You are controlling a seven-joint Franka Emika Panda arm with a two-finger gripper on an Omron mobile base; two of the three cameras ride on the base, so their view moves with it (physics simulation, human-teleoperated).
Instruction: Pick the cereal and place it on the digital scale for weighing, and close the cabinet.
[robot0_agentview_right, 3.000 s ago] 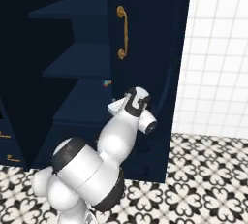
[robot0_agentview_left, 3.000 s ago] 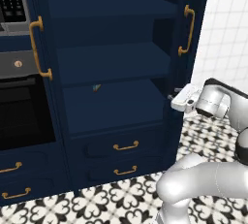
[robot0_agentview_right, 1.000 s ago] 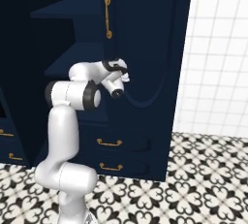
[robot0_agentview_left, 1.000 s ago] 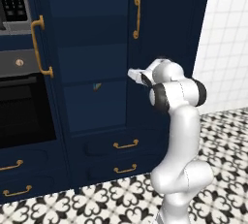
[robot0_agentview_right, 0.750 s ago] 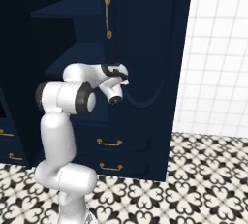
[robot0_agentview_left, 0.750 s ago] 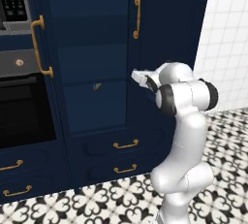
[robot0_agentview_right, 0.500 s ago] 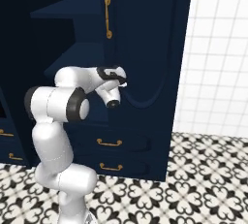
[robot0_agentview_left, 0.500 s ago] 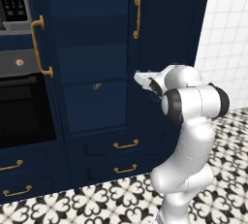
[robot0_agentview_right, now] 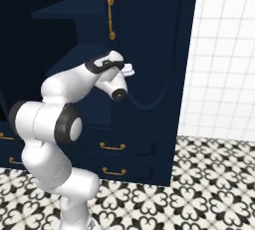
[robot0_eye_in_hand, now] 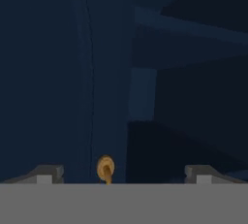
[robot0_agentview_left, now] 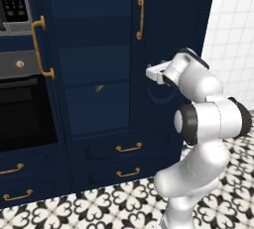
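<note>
The tall navy cabinet [robot0_agentview_left: 99, 49] takes up most of the scene, its right door [robot0_agentview_left: 168, 34] shut flush but the left half of the opening still uncovered, so the dark inner shelves [robot0_agentview_right: 69, 10] can be seen past the door's edge in the right base view. Left of it sits the black oven [robot0_agentview_left: 22, 109] with a microwave keypad above, and white wall tiles [robot0_agentview_right: 224, 50] and a patterned black-and-white floor [robot0_agentview_right: 209, 184] lie to the right. The white arm bends up from the floor, and its gripper [robot0_agentview_left: 155, 72] hovers just beside the lower panel of that right door, below the brass bar handle [robot0_agentview_left: 140, 17]. The jaws stand spread wide with nothing between them. Two drawers [robot0_agentview_left: 128, 148] sit below the doors.
</note>
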